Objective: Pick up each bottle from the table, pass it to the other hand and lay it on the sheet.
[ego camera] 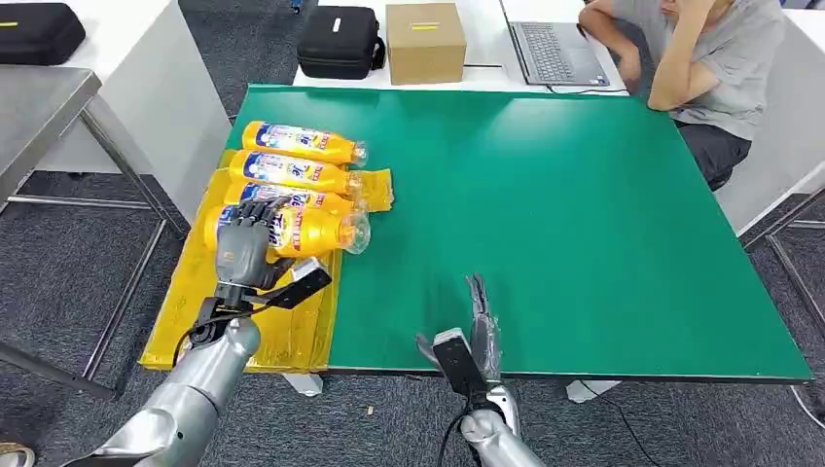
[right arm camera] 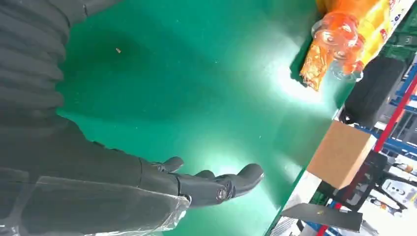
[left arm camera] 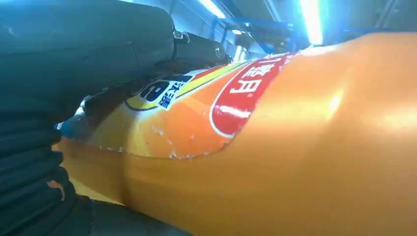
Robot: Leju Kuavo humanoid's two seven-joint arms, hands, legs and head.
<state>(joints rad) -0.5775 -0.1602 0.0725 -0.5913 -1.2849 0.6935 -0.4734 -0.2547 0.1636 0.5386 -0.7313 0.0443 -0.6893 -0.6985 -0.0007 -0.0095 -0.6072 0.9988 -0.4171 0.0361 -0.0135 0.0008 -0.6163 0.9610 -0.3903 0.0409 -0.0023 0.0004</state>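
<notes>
Lying side by side on the yellow sheet (ego camera: 292, 336) at the left edge of the green table (ego camera: 584, 224), three orange bottles are seen, and a fourth is held up above the sheet, all with their clear caps pointing toward the table's middle. The nearest bottle (ego camera: 316, 232) is gripped by the left hand (ego camera: 243, 248), whose dark fingers are curled over its labelled end; it is seen just beside the second bottle (ego camera: 292, 199), with a third bottle (ego camera: 292, 171) and a fourth bottle (ego camera: 302, 142) beyond. The sheet is draped over the table's left and near edges. A wide stretch of bare green surface is left between the bottles and the right hand (ego camera: 479, 326), which is held open above the near edge, fingers extended and holding nothing. In the left wrist view the gripped bottle's red and blue label is shown close up. In the right wrist view the clear caps and a crumpled corner of the sheet are shown. At the far side a cardboard box (ego camera: 425, 41), a black case (ego camera: 339, 41) and a laptop (ego camera: 555, 51) are placed on a white desk, where a person (ego camera: 700, 58) is seated.
</notes>
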